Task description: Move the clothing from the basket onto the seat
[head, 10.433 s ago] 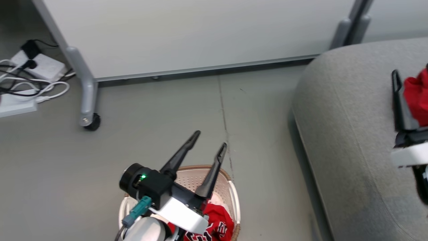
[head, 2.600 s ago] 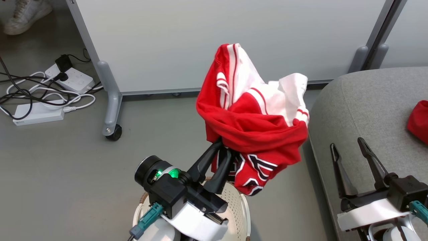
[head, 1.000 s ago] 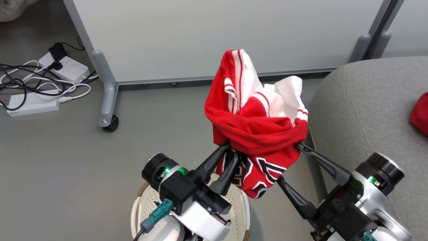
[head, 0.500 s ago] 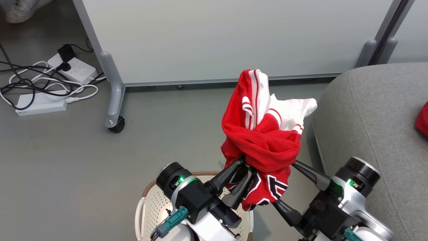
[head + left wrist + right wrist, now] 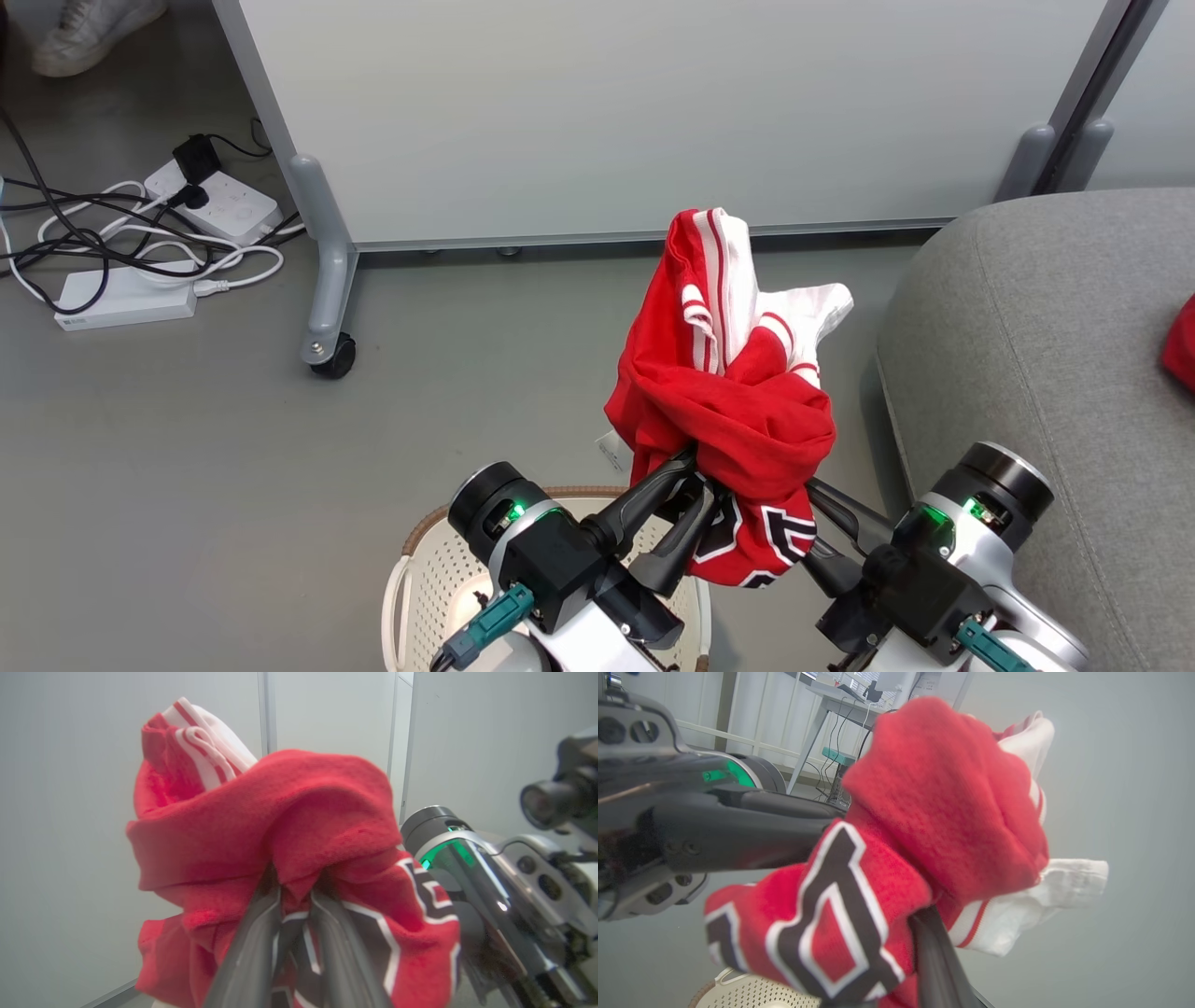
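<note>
Red clothing (image 5: 738, 411) held aloft at frame centre, above basket (image 5: 425, 560), pinched between closed fingers of left gripper (image 5: 695, 471). Right gripper (image 5: 820, 527) now brought in beneath from lower right; its grip cannot be told. Transfer toward seat (image 5: 1027, 327) judged underway.

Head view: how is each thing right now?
Cream-white perforated plastic basket: upright on the floor.
Bright red striped fabric garment: bunched, lifted above the basket.
Left gripper: shut on the garment.
Right gripper: fingers astride the garment, grip unclear.
Grey fabric seat: another red piece lies on it.
</note>
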Controlling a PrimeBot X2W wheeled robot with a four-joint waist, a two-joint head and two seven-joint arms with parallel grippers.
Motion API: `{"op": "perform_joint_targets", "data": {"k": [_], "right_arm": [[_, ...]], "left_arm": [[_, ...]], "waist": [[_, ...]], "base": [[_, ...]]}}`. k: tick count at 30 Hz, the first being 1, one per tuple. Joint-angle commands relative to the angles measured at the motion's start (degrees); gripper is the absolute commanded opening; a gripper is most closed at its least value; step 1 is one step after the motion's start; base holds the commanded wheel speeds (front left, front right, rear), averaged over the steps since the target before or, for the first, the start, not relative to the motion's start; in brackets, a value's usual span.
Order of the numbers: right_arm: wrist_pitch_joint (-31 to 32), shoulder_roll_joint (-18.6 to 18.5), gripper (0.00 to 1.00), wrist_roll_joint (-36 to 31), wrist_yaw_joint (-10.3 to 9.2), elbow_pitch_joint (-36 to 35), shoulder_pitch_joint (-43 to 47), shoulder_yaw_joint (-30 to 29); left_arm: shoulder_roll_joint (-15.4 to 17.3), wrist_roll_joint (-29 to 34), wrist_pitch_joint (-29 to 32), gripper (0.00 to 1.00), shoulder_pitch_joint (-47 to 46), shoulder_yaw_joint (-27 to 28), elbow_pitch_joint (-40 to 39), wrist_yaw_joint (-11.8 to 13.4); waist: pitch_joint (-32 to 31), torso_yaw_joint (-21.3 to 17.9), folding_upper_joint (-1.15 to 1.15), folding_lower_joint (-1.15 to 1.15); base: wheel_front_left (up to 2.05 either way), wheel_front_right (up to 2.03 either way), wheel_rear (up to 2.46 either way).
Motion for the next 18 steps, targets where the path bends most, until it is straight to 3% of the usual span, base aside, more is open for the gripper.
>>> {"op": "perform_joint_targets", "data": {"k": [1, 10, 11, 12, 13, 14, 18], "right_arm": [[-0.4, 0.4, 0.00, 0.1, -0.01, -0.7, -0.6, -0.1], [-0.5, 2.0, 0.00, 0.1, 0.00, -1.4, 0.8, -1.3], [-0.5, 2.0, 0.00, -0.2, 0.00, -1.5, 0.8, -1.4], [-0.5, 2.0, 0.00, -0.5, 0.00, -1.6, 0.8, -1.5], [-0.5, 2.2, 0.00, -0.7, 0.00, -1.6, 1.0, -1.6], [-0.5, 2.4, 0.00, -0.6, 0.00, -1.6, 1.2, -2.0], [-0.5, 3.0, 0.00, -0.3, -0.01, -1.5, 2.1, -4.3]], "left_arm": [[0.0, 0.0, 0.4, 0.00, 0.2, -0.8, 0.6, -0.7], [0.1, -0.2, 0.4, 0.00, 1.1, 0.0, 0.4, -0.6], [0.1, -0.2, 0.4, 0.35, 1.2, 0.1, 0.5, -0.6], [0.1, -0.2, 0.4, 0.50, 1.3, 0.2, 0.5, -0.5], [0.1, -0.1, 0.4, 0.79, 1.2, 0.5, 0.3, -0.2], [0.1, -0.1, 0.4, 0.98, 1.2, 0.8, 0.0, 0.2], [0.1, -0.1, 0.3, 1.00, 0.9, 1.6, -0.1, 0.3]], "waist": [[0.0, 0.0, 0.00, 0.00], [-0.4, -0.1, 0.00, 0.00], [-0.4, -0.2, 0.00, 0.00], [-0.5, -0.2, 0.00, 0.00], [-0.5, -0.3, 0.00, 0.00], [-0.5, -0.3, 0.00, 0.00], [-0.3, -0.4, 0.00, 0.00]], "base": [[0.00, 0.00, 0.00], [0.00, 0.00, 0.00], [0.00, 0.00, 0.00], [0.00, 0.00, 0.00], [0.00, 0.00, 0.00], [0.00, 0.00, 0.00], [0.00, 0.00, 0.00]]}}
